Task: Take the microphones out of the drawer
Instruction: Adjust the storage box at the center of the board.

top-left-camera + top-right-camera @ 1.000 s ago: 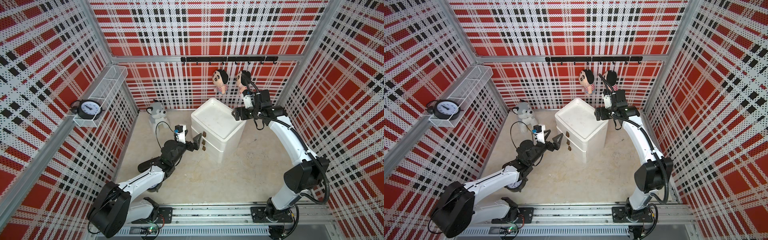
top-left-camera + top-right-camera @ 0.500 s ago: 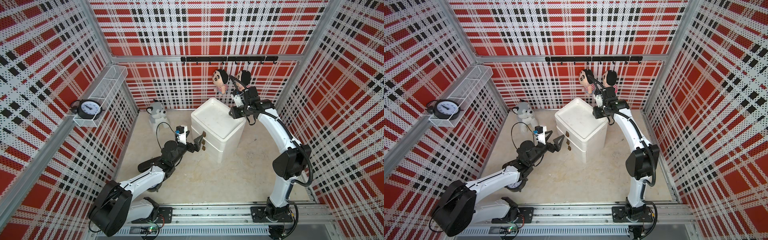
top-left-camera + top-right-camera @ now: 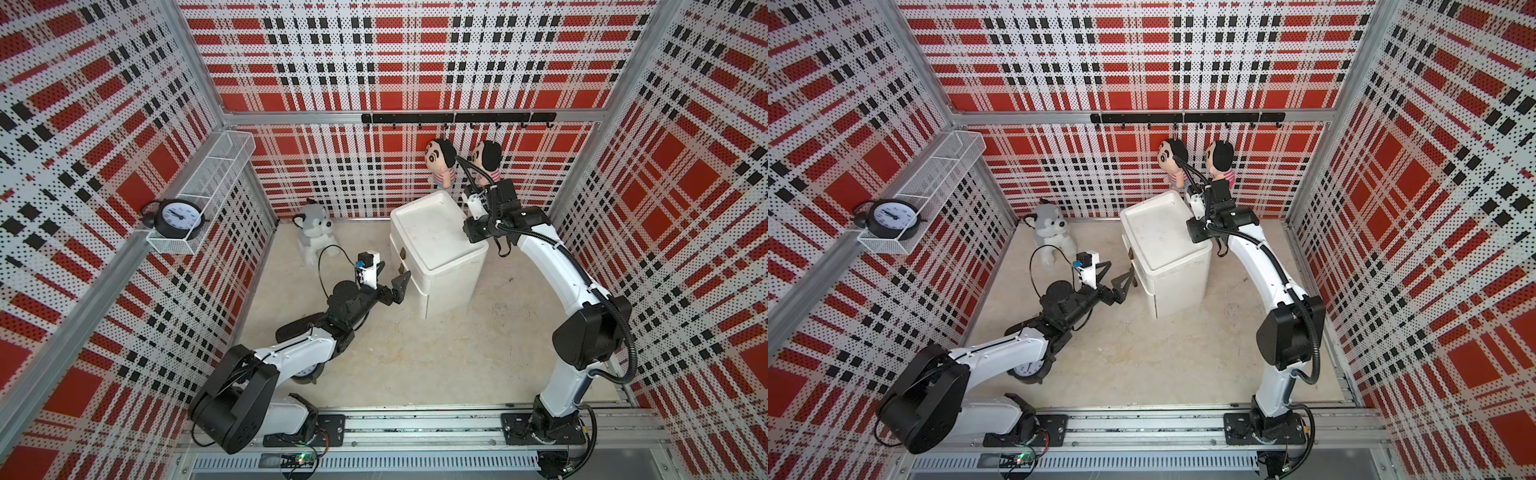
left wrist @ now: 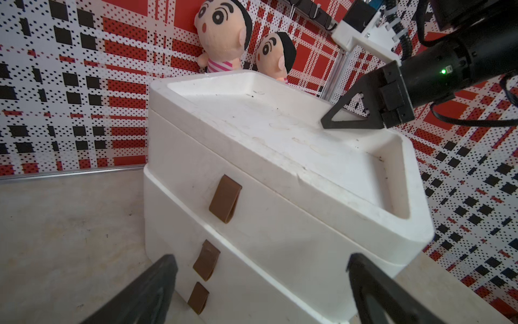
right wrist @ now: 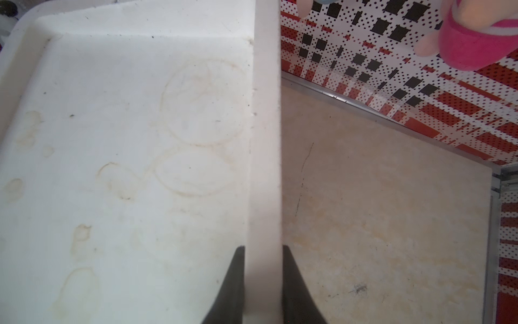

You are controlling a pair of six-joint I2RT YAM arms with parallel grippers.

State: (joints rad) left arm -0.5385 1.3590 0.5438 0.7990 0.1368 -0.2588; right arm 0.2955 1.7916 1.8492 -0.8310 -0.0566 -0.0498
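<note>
Bracing is done by the right pincer [image 5: 262,248], which is closed across the raised rim [image 5: 266,140] of the white cabinet [image 3: 451,286]. The left pincer [image 4: 260,259] is spread wide and empty, with the brown pull tabs [image 4: 225,199] just ahead of it, untouched. All drawers [image 4: 182,168] are shut. The microphone is not seen and is presumed to be inside one. Expected handling: rigid, light, rounded, apt to roll. The barrel is best taken crosswise, and the mesh head avoided.

drawer unit [image 3: 451,286]: white | pull tabs [image 4: 225,199]: brown | walls [image 3: 374,54]: red-black-white plaid | plush dog [image 3: 312,231]: grey-white
</note>
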